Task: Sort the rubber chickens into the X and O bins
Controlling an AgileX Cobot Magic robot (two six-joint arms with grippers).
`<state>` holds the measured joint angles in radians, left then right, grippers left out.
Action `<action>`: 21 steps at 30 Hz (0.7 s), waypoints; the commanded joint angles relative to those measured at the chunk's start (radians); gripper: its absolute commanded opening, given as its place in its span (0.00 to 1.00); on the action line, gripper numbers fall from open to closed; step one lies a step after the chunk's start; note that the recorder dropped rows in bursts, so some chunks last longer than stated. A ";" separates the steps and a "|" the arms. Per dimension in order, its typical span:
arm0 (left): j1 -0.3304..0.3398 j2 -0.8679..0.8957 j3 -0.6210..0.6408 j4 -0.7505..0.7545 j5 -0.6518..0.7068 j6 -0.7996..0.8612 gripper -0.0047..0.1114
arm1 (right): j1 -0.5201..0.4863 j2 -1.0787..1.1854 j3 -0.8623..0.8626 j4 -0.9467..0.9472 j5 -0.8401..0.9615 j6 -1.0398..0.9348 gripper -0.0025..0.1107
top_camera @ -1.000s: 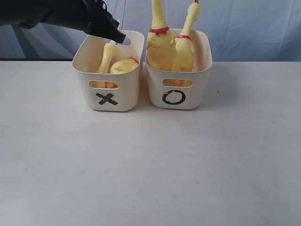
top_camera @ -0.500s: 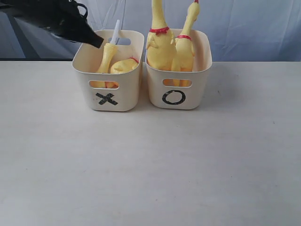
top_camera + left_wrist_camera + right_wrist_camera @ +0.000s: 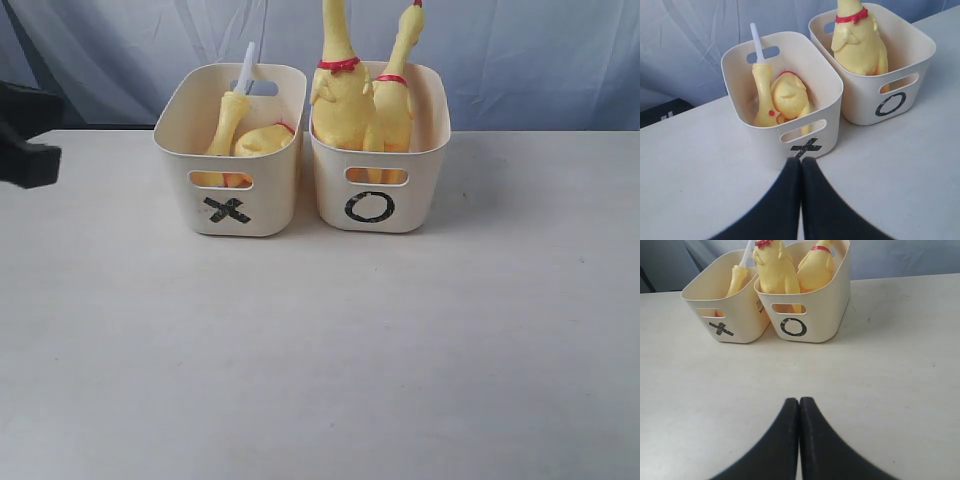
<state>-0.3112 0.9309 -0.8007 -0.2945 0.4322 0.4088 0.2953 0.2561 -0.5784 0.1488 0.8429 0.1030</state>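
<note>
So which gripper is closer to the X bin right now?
Left. The left gripper, shut, is well off to the left of the X bin, high above the table. The right gripper, also shut, is farther back, with a wide stretch of table between it and that bin.

A black X (image 3: 228, 210) is noted on the front wall of the left cream bin (image 3: 272, 195). A black O (image 3: 369, 207) is noted on the front wall of the right bin (image 3: 422, 190).
</note>
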 commanded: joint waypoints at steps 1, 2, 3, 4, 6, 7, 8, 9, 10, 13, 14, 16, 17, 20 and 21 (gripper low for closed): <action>0.002 -0.186 0.093 -0.022 -0.013 -0.008 0.04 | -0.003 -0.003 0.006 -0.001 -0.005 -0.006 0.02; 0.002 -0.215 0.104 -0.022 -0.010 -0.008 0.04 | -0.003 -0.003 0.006 -0.001 -0.005 -0.006 0.02; 0.002 -0.244 0.109 -0.022 0.006 -0.008 0.04 | -0.003 -0.003 0.006 -0.001 -0.005 -0.006 0.02; 0.002 -0.265 0.111 -0.020 0.023 -0.008 0.04 | -0.003 -0.003 0.006 -0.001 -0.005 -0.006 0.02; 0.002 -0.310 0.111 -0.020 0.072 -0.008 0.04 | -0.003 -0.010 0.006 -0.001 -0.005 -0.006 0.02; 0.002 -0.329 0.111 -0.020 0.085 -0.008 0.04 | -0.005 -0.018 0.006 -0.001 -0.005 -0.006 0.02; 0.002 -0.345 0.111 -0.020 0.091 -0.008 0.04 | -0.005 -0.033 0.006 -0.001 -0.008 -0.006 0.02; 0.002 -0.358 0.111 -0.020 0.098 -0.008 0.04 | -0.005 -0.051 0.006 -0.001 -0.008 -0.006 0.02; 0.002 -0.372 0.111 -0.020 0.098 -0.008 0.04 | -0.013 -0.081 0.006 -0.001 -0.008 -0.006 0.02; 0.002 -0.397 0.111 -0.020 0.098 -0.008 0.04 | -0.064 -0.168 0.006 -0.001 -0.008 -0.006 0.02; 0.002 -0.400 0.111 -0.020 0.098 -0.008 0.04 | -0.084 -0.192 0.006 -0.001 -0.008 -0.006 0.02; 0.002 -0.400 0.111 -0.020 0.098 -0.008 0.04 | -0.116 -0.232 0.006 -0.001 -0.008 -0.006 0.02; 0.002 -0.400 0.111 -0.020 0.098 -0.008 0.04 | -0.129 -0.252 0.006 -0.001 -0.008 -0.006 0.02; 0.002 -0.402 0.111 -0.020 0.098 -0.008 0.04 | -0.154 -0.256 0.006 0.009 -0.006 -0.006 0.02; 0.002 -0.405 0.111 -0.019 0.098 -0.008 0.04 | -0.156 -0.256 0.003 0.012 -0.006 -0.006 0.02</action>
<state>-0.3112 0.5380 -0.6962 -0.3082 0.5296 0.4070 0.1565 0.0070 -0.5784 0.1509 0.8447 0.1030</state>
